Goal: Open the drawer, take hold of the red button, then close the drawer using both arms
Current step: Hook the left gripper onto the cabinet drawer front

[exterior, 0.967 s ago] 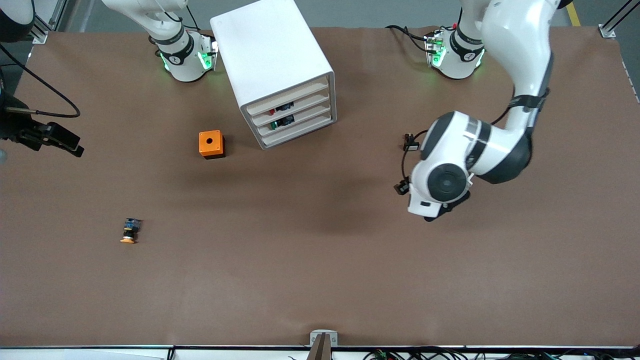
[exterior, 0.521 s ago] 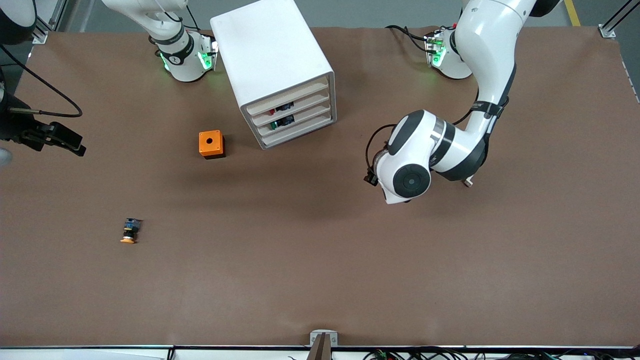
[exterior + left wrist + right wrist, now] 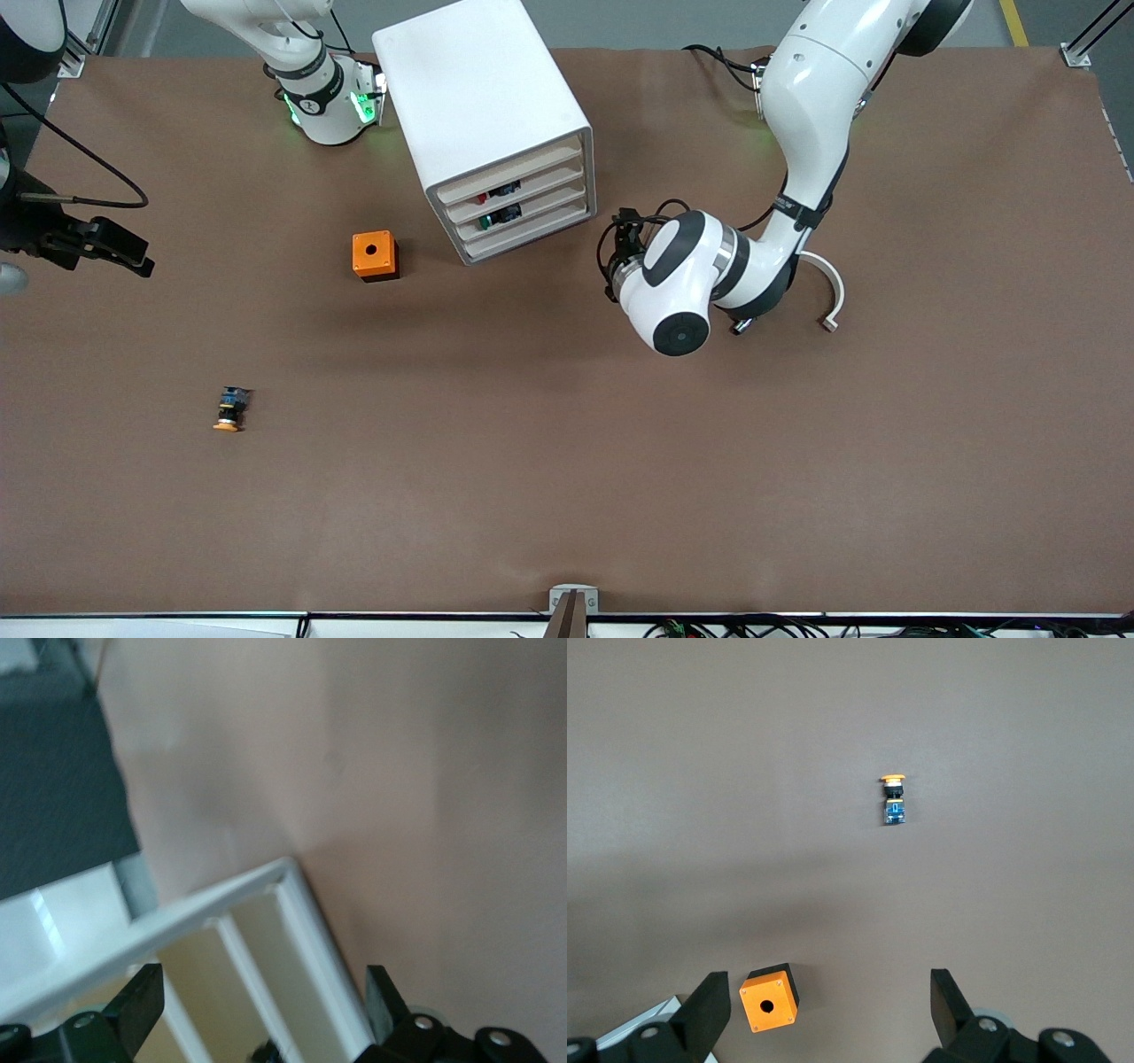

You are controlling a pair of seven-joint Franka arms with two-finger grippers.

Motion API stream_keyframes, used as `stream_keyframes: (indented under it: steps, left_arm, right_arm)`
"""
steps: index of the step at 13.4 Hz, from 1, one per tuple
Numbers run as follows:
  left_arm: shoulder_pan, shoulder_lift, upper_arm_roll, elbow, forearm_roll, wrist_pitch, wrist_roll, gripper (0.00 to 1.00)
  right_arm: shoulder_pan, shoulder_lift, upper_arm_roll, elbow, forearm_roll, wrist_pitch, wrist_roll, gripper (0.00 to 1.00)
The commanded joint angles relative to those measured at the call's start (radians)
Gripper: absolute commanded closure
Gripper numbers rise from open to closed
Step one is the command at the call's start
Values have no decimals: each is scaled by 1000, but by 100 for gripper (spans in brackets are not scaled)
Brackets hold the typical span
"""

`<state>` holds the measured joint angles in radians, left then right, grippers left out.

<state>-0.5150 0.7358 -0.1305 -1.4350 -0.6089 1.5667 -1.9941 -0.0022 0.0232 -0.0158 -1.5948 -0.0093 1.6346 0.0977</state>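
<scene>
The white cabinet point(image 3: 478, 97) stands near the robots' bases with all four drawers pushed in. The drawer point(image 3: 523, 190), second from the top, shows the button's red cap point(image 3: 482, 198) through its front gap. My left gripper point(image 3: 620, 241) hangs low beside the cabinet's front corner toward the left arm's end. In the left wrist view it point(image 3: 261, 1001) is open, with the cabinet's frame point(image 3: 221, 904) and beige drawer fronts point(image 3: 257, 979) between its fingers. My right gripper point(image 3: 124, 252) waits in the air over the right arm's end of the table, open point(image 3: 828, 1005) and holding nothing.
An orange box point(image 3: 375, 255) point(image 3: 769, 997) with a round hole sits beside the cabinet toward the right arm's end. An orange-capped button point(image 3: 229, 410) point(image 3: 893, 797) lies on the brown table nearer the front camera. A green-capped button point(image 3: 485, 222) sits in the third drawer.
My left arm has swung from over the left arm's end of the table toward the cabinet, bringing its gripper up to the drawer fronts. The right arm has barely moved.
</scene>
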Motion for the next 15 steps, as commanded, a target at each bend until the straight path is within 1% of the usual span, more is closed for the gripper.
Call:
stream_keyframes:
  steps: [1, 2, 3, 4, 5, 6, 7, 8, 11, 12, 13, 15]
  left_arm:
    - [1, 51, 6, 7, -98, -19, -83, 1]
    - [0, 62, 6, 10, -126, -19, -124, 4]
    - [3, 69, 6, 11, -188, -19, -159, 10]
    - [9, 71, 6, 11, -254, -19, -179, 18]
    - [10, 73, 6, 11, -302, -19, -204, 21]
    - [7, 77, 6, 10, -331, -19, -234, 23]
    - [0, 85, 6, 11, -345, -19, -259, 27]
    - [-13, 91, 6, 11, -351, -19, -284, 27]
    - [-62, 102, 6, 11, -354, -19, -330, 33]
    - [-66, 103, 5, 8, -368, -22, -330, 38]
    - [-83, 109, 5, 8, -382, -22, -330, 40]
    - [-102, 119, 5, 11, -402, -22, -330, 40]
  right_arm:
    - [7, -9, -4, -8, 12, -4, -4, 0]
    - [5, -9, -4, -8, 12, -2, -4, 0]
    - [5, -9, -4, -10, 12, -2, -4, 0]
    - [4, -9, -4, -11, 12, -4, -4, 0]
    - [5, -9, -4, -10, 12, -4, -3, 0]
    - [5, -9, -4, -10, 12, -7, -3, 0]
    - [5, -9, -4, -10, 12, -9, -3, 0]
    - [5, -9, -4, -11, 12, -10, -3, 0]
    - [7, -9, -4, -11, 14, -10, 0, 0]
    - [8, -11, -4, -11, 12, -10, 16, 0]
    - [11, -11, -4, -11, 12, -12, 36, 0]
    - [28, -12, -6, -10, 14, -34, 86, 0]
